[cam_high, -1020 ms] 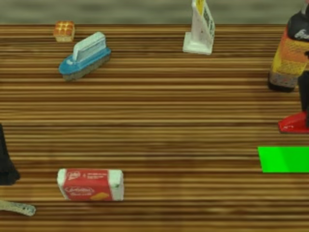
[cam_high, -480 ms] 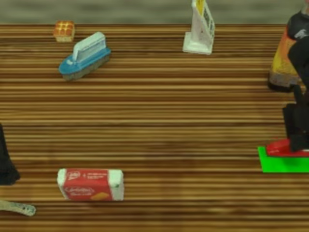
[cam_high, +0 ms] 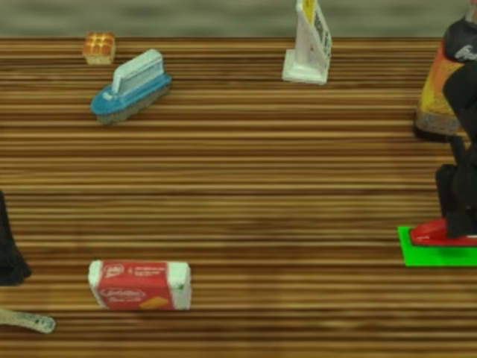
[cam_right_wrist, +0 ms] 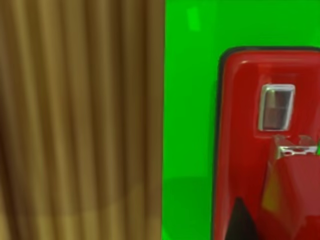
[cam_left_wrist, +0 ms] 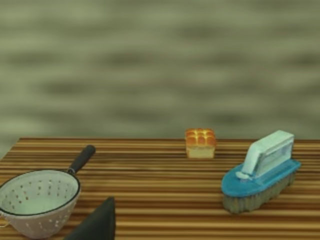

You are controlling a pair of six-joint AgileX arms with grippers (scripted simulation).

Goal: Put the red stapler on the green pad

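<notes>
Top view showed my right hand (cam_high: 456, 224) at the desk's (cam_high: 261, 186) right edge, over the red stapler (cam_high: 436, 234), which sat on the green pad's (cam_high: 428, 256) upper part. Whether its fingers were clamped or apart, I could not tell. I judged the step wanted a gentle release, then a straight lift, so nothing shifted. My left arm sat parked at the left edge.

Striped wooden table (cam_high: 261, 171), blurred grey-green backdrop

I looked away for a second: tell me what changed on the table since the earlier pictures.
The right gripper carried the red stapler from bare wood toward the table's near edge, onto the green pad. The left arm, brush and red packet stayed put.
</notes>
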